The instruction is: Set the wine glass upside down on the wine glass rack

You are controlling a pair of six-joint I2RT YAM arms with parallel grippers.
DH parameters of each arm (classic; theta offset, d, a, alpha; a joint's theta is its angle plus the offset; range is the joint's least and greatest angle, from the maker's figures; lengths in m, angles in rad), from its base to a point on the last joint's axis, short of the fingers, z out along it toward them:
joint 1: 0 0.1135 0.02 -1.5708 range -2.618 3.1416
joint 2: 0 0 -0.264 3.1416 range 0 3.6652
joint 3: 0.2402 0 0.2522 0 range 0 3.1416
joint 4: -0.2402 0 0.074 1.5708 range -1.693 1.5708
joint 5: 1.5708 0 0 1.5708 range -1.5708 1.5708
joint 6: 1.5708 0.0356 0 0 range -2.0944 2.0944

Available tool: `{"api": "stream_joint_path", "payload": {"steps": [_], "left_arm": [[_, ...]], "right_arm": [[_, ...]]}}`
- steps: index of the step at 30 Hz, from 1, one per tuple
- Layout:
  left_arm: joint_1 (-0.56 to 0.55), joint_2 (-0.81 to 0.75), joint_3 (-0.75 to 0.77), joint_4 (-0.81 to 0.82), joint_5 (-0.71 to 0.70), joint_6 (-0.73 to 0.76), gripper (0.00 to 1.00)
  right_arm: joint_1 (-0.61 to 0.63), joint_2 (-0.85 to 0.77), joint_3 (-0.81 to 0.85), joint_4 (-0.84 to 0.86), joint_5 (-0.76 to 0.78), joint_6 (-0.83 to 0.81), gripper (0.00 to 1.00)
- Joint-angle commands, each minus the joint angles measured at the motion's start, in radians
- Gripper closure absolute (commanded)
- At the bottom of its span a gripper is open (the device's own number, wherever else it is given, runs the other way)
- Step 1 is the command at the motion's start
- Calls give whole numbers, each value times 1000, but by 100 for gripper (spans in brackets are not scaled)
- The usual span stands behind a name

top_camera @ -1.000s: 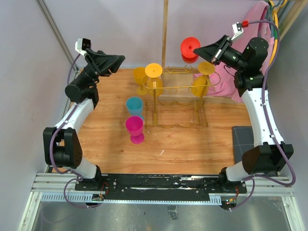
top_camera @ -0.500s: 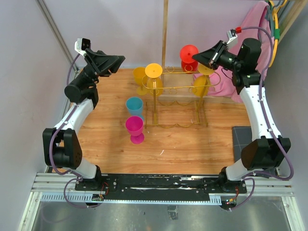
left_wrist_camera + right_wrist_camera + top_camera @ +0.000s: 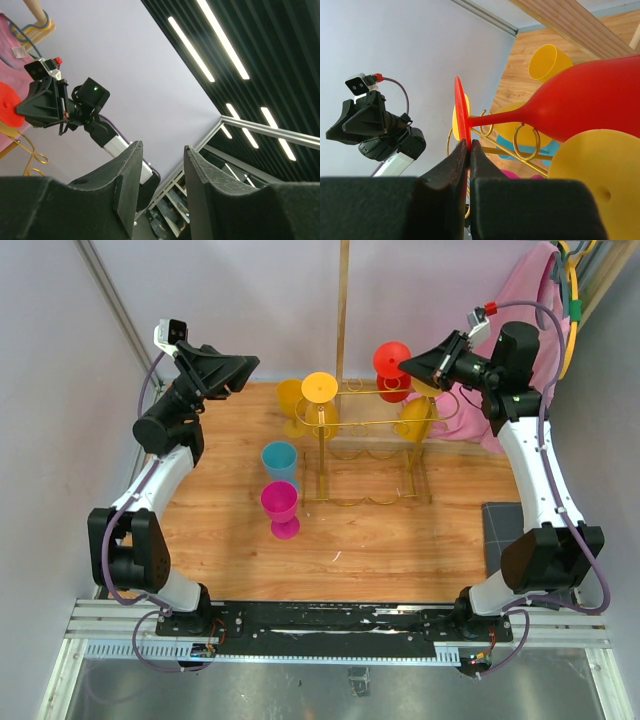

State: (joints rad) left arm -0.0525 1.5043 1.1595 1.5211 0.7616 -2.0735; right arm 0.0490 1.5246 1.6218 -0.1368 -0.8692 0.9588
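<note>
A red wine glass (image 3: pixel 391 362) hangs upside down, its foot on top, over the back right end of the gold wine glass rack (image 3: pixel 370 425). My right gripper (image 3: pixel 407 364) is shut on the rim of its foot (image 3: pixel 461 107). In the right wrist view the jaws (image 3: pixel 469 143) pinch that thin red disc, and the stem and bowl (image 3: pixel 590 95) run out past the rack's looped rail (image 3: pixel 525 142). My left gripper (image 3: pixel 250 368) is raised at the back left, away from the rack. It stands open and empty (image 3: pixel 162 147), pointing at the ceiling.
Two yellow glasses (image 3: pixel 319 388) (image 3: pixel 415 420) hang in the rack, and another yellow one (image 3: pixel 290 400) stands behind its left end. A blue cup (image 3: pixel 280 460) and a magenta goblet (image 3: pixel 280 505) stand left of the rack. A wooden pole (image 3: pixel 343 310) rises behind; pink cloth (image 3: pixel 530 300) lies at the back right.
My right arm has carried the red glass down and slightly left, onto the rack's back right end. The left arm has not moved.
</note>
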Motion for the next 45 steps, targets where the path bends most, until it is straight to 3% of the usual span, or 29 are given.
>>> {"api": "stream_joint_path", "payload": {"steps": [1, 32, 45], "left_arm": [[10, -33, -1, 219, 9, -178, 57], [10, -30, -6, 221, 5, -177, 56], [9, -31, 1, 212, 5, -174, 56]], "right_arm": [[-17, 3, -6, -24, -26, -30, 99], [-20, -48, -72, -86, -39, -41, 99], [-20, -103, -102, -149, -36, -77, 82]]}}
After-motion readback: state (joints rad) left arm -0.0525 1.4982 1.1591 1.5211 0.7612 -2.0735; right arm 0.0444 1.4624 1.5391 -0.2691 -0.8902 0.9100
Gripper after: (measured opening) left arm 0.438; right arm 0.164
